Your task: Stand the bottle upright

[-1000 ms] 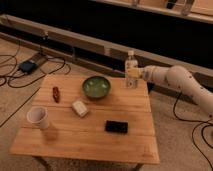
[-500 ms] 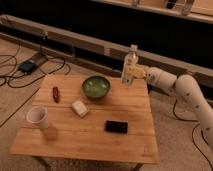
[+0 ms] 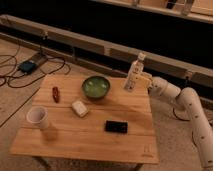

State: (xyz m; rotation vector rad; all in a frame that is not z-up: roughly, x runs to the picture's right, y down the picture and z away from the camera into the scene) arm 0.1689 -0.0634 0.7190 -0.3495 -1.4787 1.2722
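At the near edge, a light wooden table (image 3: 85, 142) fills the lower part of the view, its plank top running away toward a dark back wall. Closest on it, at the left, stands a white paper cup (image 3: 39, 118), upright and well apart from everything else. To its right and a little farther in, a flat black object (image 3: 115, 127) lies on the boards right of the middle; what it is cannot be told. Beyond that, near the middle, a small white block (image 3: 79, 108) lies flat, and left of it, farther back, a small red item (image 3: 56, 93) rests near the left edge. A green bowl (image 3: 96, 86) sits toward the far edge, open side up, near the white block but not touching it. At the far right corner the gripper (image 3: 139, 81) is pinched onto the bottle (image 3: 135, 68) from the right side, gripping its lower half. The bottle is nearly upright with its white cap on top, leaning slightly to the right, just right of the bowl and clear of it. Whether its base touches the wood cannot be told. The white arm (image 3: 182, 100) reaches in from the right, bending down past the table's right side. On the pale floor left of the table, dark cables (image 3: 12, 75) loop around a small box (image 3: 27, 65). Behind everything, a long pale ledge (image 3: 95, 45) runs across the room in front of the dark wall.
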